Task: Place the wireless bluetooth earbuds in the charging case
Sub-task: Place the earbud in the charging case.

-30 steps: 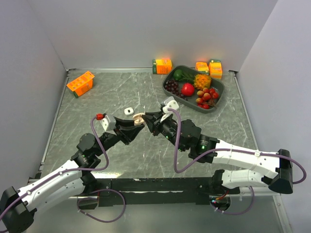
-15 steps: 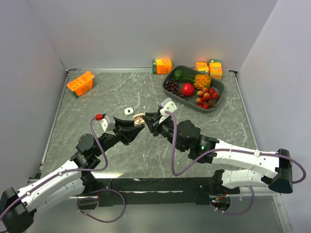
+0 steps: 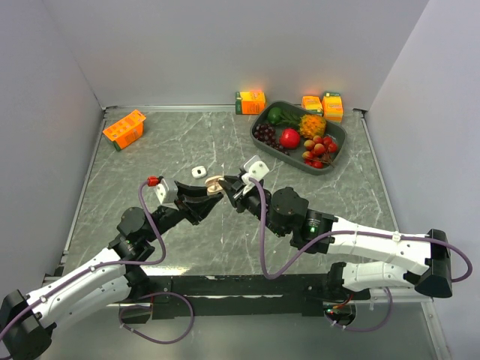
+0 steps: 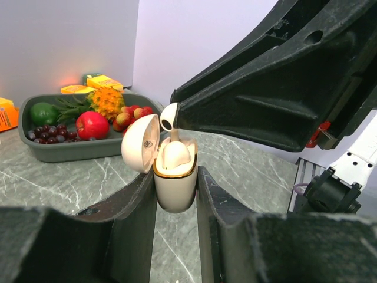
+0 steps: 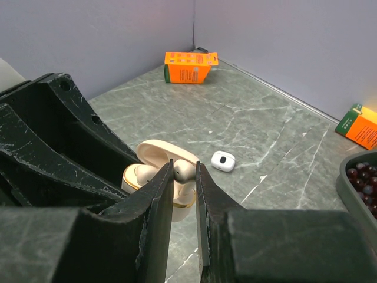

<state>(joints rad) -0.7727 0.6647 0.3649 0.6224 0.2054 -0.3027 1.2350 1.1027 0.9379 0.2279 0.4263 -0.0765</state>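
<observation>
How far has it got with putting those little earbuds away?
Partway. The beige case is open in the left gripper, with one earbud apparently seated. The right gripper holds a second earbud at its mouth. Seating that remains, and the white case lies untouched on the table.

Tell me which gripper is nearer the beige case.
Left: the left gripper clamps the beige case by its sides. The right gripper hovers at its open top, pinching an earbud.

right tool [image 3: 227, 185] nudged closer, earbud [image 4: 169, 117] reaching open case [image 4: 174, 183]
</observation>
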